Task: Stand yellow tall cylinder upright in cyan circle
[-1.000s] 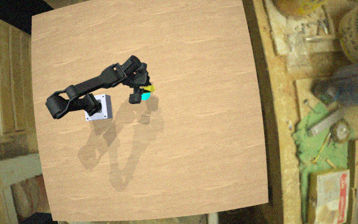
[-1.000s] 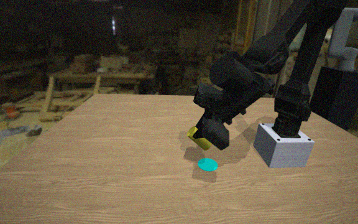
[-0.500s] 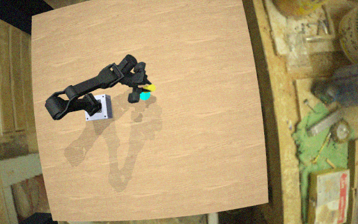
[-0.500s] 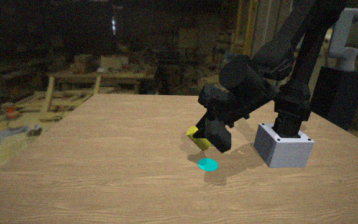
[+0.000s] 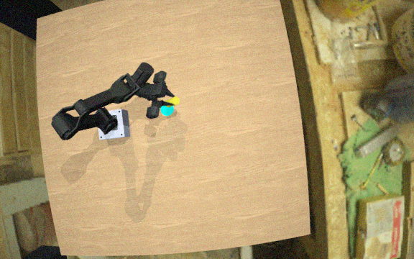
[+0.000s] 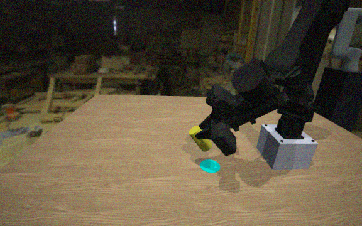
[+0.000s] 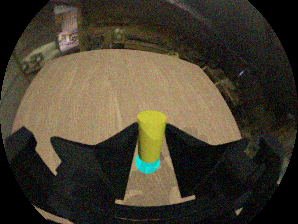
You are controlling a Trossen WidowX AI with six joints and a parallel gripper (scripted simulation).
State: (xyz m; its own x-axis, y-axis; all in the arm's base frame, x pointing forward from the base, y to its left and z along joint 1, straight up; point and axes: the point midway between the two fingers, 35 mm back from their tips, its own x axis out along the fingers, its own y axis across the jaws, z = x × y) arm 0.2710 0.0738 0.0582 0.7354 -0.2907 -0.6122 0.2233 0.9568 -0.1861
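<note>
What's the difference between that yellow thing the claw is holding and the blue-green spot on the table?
The yellow cylinder is a solid, tall piece; the cyan circle is a flat mark. The cylinder is off the table, clamped in the gripper and tilted; the circle lies flat on the wood. The cylinder is yellow, the circle cyan. Both are round, and in the wrist view the cylinder's lower end lines up with the circle.

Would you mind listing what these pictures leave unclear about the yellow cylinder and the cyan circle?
- Top view: most of the yellow cylinder sits under the gripper; its tilt is unreadable.
- Wrist view: the cyan circle is largely hidden behind the cylinder.
- Exterior view: the fingers' contact on the cylinder is lost in dark blur.
</note>
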